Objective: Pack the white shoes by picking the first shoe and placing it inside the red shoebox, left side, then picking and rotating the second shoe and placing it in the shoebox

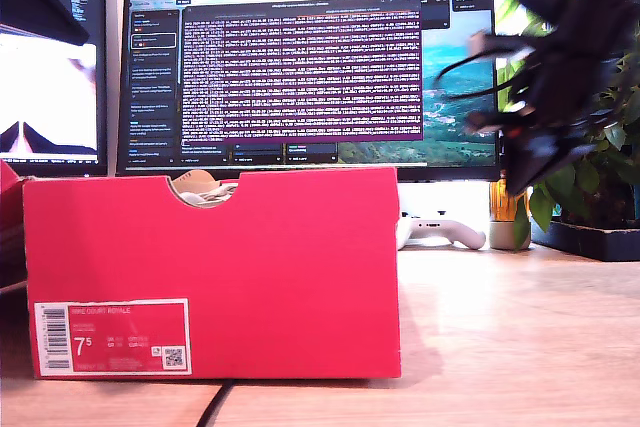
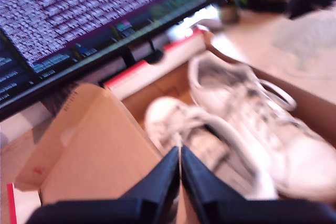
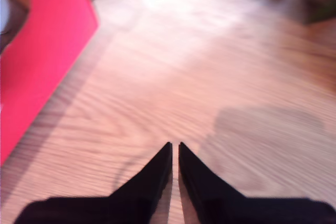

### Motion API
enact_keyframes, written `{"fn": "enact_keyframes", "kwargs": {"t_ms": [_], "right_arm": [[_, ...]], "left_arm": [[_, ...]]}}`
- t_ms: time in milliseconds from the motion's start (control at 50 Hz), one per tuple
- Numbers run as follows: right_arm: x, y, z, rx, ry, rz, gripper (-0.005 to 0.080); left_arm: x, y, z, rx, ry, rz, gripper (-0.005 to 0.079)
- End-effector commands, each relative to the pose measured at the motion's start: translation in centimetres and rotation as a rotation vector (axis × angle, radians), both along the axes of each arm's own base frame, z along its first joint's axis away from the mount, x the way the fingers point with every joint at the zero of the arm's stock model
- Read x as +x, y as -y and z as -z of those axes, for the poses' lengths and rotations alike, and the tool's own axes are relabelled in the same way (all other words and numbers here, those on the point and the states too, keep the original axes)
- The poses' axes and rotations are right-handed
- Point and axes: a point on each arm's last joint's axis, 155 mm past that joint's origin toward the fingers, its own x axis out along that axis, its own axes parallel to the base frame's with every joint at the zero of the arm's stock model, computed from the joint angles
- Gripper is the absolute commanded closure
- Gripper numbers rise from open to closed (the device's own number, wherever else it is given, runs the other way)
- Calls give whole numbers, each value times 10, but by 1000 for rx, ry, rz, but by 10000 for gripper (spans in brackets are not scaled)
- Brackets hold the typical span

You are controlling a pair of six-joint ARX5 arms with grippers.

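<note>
Exterior view footage showed the red shoebox (image 1: pixel 215 272) standing on a wooden desk (image 1: pixel 520 337) at the exterior view's left, its barcode label (image 1: pixel 112 337) facing the camera and a sliver of white shoe showing through the half-round notch (image 1: pixel 203 190) in its top edge. A blurred black arm (image 1: pixel 555 77) hung high at the exterior view's right, in front of a potted plant (image 1: pixel 600 147), with a monitor (image 1: pixel 310 67) full of text behind the box. Seen from the first wrist view, my first gripper (image 2: pixel 180 163) was pressed closed and empty above the open box, where the white shoes (image 2: pixel 247 124) lay side by side on the brown cardboard floor. My second gripper (image 3: pixel 175 156) was likewise closed with nothing between its fingers, poised over bare desk beside the box's red wall.
</note>
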Motion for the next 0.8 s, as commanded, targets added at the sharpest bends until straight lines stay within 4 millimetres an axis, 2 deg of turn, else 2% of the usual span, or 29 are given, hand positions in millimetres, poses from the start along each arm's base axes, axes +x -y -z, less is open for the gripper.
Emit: {"fn": "enact_keyframes", "kwargs": {"t_ms": [0, 120, 300, 420, 540, 780], "right_arm": [[-2, 7, -8, 25, 44, 29, 764], [-10, 22, -12, 36, 93, 61, 764], [-24, 43, -12, 58, 156, 119, 764], [-28, 58, -13, 62, 233, 155, 764], [-33, 79, -8, 49, 279, 208, 764], [-50, 114, 4, 54, 292, 307, 764]], "left_arm": [[8, -3, 6, -18, -17, 0, 761], [19, -13, 10, -49, -12, -10, 762], [35, -41, 0, -128, 61, -115, 762], [38, -53, 11, -146, 46, -160, 762], [38, -61, 22, -142, 28, -186, 762], [37, -63, 26, -163, 53, -195, 762]]}}
